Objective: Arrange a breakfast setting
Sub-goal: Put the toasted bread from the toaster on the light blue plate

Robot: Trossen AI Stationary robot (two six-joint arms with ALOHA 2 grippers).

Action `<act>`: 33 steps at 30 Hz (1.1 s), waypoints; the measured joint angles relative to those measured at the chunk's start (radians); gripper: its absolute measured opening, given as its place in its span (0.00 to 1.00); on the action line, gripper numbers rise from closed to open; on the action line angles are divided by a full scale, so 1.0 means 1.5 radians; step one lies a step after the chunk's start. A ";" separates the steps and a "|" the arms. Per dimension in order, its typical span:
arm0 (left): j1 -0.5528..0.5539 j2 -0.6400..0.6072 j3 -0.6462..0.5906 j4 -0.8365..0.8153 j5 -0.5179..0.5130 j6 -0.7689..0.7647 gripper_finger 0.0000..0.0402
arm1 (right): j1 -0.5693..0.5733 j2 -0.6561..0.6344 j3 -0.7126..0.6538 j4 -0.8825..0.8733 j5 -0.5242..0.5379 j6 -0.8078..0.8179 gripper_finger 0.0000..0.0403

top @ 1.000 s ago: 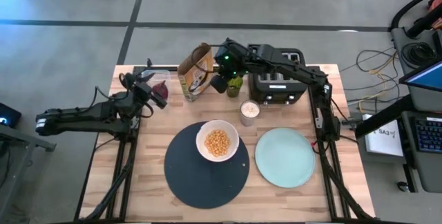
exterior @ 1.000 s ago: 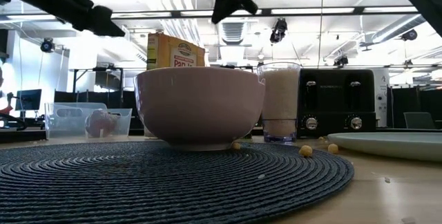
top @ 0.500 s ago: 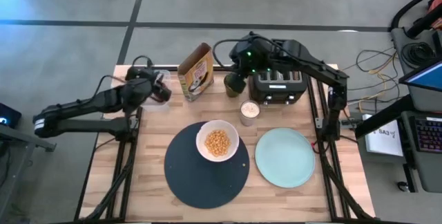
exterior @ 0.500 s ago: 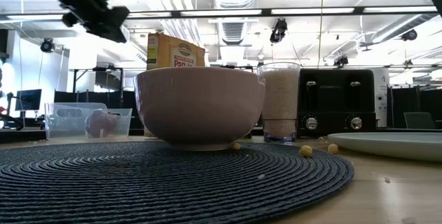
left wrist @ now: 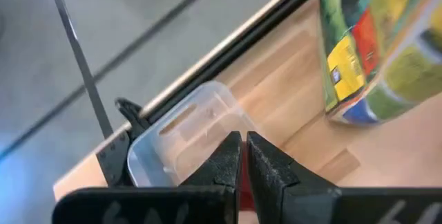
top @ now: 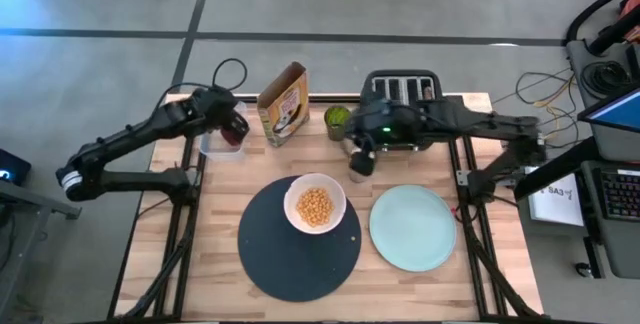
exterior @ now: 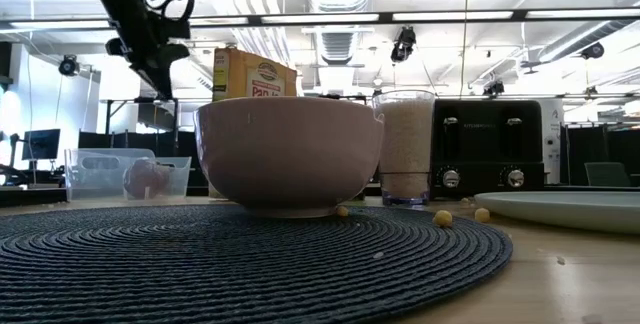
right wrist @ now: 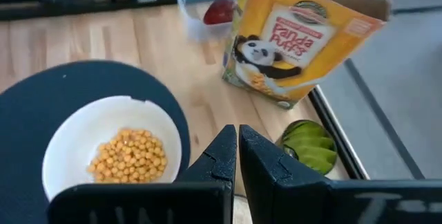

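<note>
A white bowl [top: 315, 204] of yellow cereal puffs sits on the far part of the dark navy round mat [top: 298, 249]. To the mat's right lies the pale mint-green plate [top: 412, 227]. A dark red food piece [top: 233, 136] lies in the clear tub [top: 212, 144] at the far left. My left gripper [left wrist: 243, 144] hangs shut just above that tub, pointing down, with nothing between its fingers. My right gripper [right wrist: 238, 141] is shut and empty; it hovers over the glass [exterior: 405, 149] beside the bowl.
A cereal box [top: 283, 104] stands at the far edge, with a small green item [top: 338, 116] to its right. The black toaster [top: 402, 89] sits behind my right arm. A few loose puffs [exterior: 443, 218] lie on the mat's edge and the table.
My left gripper has dropped lower, tipped until it points down over the clear tub, and shut. My right gripper has swung from beside the cereal box toward the table's right and near edge, and now hovers over the glass.
</note>
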 joint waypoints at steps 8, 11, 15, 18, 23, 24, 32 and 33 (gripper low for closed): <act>0.043 0.003 -0.002 -0.012 0.003 0.001 0.00 | -0.073 -0.167 -0.189 0.057 0.155 0.099 0.02; 0.045 0.004 0.005 -0.013 0.004 0.001 0.00 | -0.161 -0.192 -0.221 0.000 0.154 0.168 0.02; 0.045 0.009 0.020 -0.011 0.004 -0.002 0.00 | -0.304 -0.198 -0.251 -0.085 0.152 0.207 0.02; 0.045 0.009 0.026 -0.011 0.004 -0.004 0.00 | -0.405 -0.190 -0.281 -0.096 0.138 0.186 0.02; 0.045 0.006 0.031 -0.010 -0.010 -0.004 0.00 | -0.515 -0.172 -0.331 -0.014 0.056 0.129 0.06; 0.045 0.006 0.031 -0.010 -0.018 -0.004 0.00 | -0.529 -0.166 -0.334 -0.011 0.060 0.128 0.08; 0.045 0.006 0.031 -0.011 -0.026 -0.009 0.00 | -0.568 -0.099 -0.335 -0.013 0.081 0.141 0.24; 0.045 0.006 0.031 -0.011 -0.026 -0.009 0.00 | -0.567 -0.091 -0.335 -0.015 0.083 0.142 0.25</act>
